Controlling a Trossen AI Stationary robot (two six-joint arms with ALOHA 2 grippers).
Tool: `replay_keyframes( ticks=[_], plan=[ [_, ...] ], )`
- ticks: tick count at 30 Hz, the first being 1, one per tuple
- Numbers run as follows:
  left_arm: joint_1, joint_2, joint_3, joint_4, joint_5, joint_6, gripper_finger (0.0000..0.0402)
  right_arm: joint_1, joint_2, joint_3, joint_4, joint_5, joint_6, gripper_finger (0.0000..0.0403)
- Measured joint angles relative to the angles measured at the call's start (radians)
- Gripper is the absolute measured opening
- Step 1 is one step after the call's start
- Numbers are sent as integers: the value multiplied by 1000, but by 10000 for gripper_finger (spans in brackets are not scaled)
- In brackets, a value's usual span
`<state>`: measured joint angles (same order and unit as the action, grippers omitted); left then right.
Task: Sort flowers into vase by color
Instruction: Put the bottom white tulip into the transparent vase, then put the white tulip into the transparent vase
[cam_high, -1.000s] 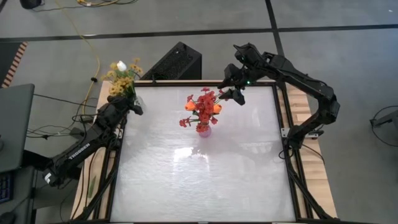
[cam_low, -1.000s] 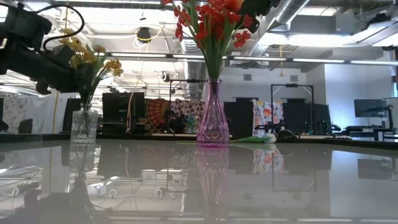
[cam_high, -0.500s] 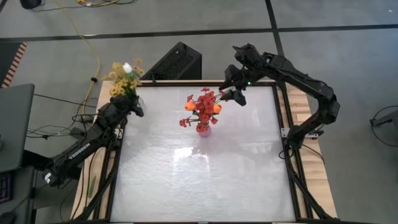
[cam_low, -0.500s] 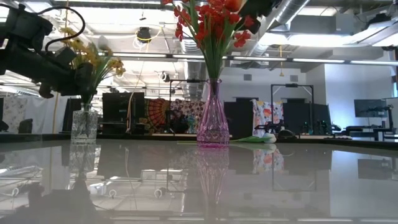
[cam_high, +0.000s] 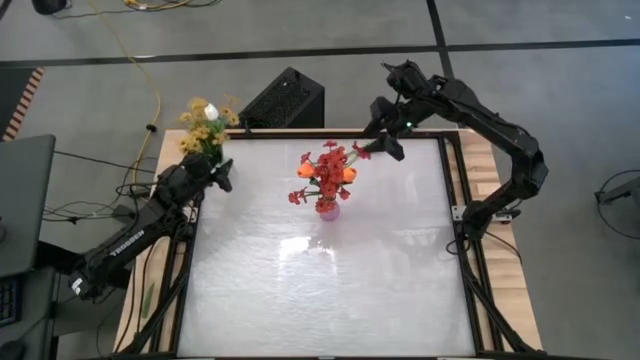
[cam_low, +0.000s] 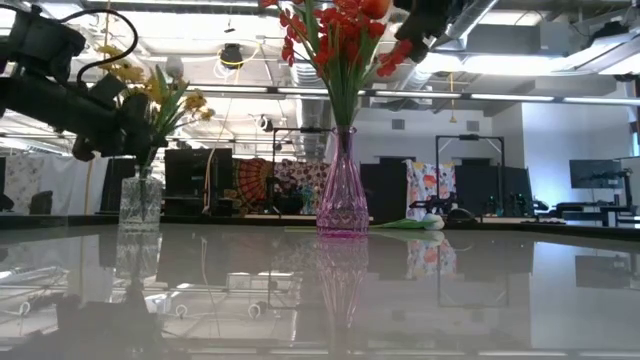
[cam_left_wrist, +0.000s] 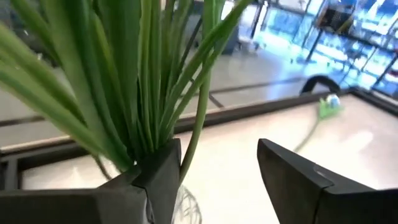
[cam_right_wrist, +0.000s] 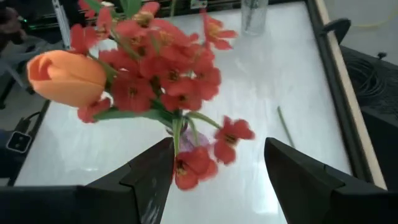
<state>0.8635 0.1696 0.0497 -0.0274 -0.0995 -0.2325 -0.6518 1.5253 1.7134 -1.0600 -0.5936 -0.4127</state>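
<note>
Since the earlier frame, the left gripper (cam_left_wrist: 214, 180) has let go and its fingers stand parted beside green stems in the clear vase (cam_low: 141, 197); yellow flowers (cam_high: 203, 127) lean there. Right gripper (cam_right_wrist: 214, 177), spread and empty, hovers by red flowers (cam_high: 328, 172) in the pink vase (cam_low: 343, 195).

Bright overhead glare on table (cam_high: 320, 250)

You can't see the tops of the red flowers (cam_low: 340, 40) in the low view; the edge cuts them off. The clear vase (cam_left_wrist: 183, 208) is mostly hidden behind the left gripper (cam_left_wrist: 217, 180). Far off, a flower (cam_left_wrist: 328, 106) on the table looks blurry.
</note>
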Motion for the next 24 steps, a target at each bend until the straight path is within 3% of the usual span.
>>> replay_keyframes(
  ticks=[11,19,24],
  plan=[
    [0,1,206,-349,-44,51,201,-118,1,0,-2,-12,-68,276],
    [0,1,219,-411,-15,-73,201,-139,1,0,-1,-75,-140,276],
    [0,1,219,-474,63,-129,201,-175,2,0,1,-93,-172,276]
  ],
)
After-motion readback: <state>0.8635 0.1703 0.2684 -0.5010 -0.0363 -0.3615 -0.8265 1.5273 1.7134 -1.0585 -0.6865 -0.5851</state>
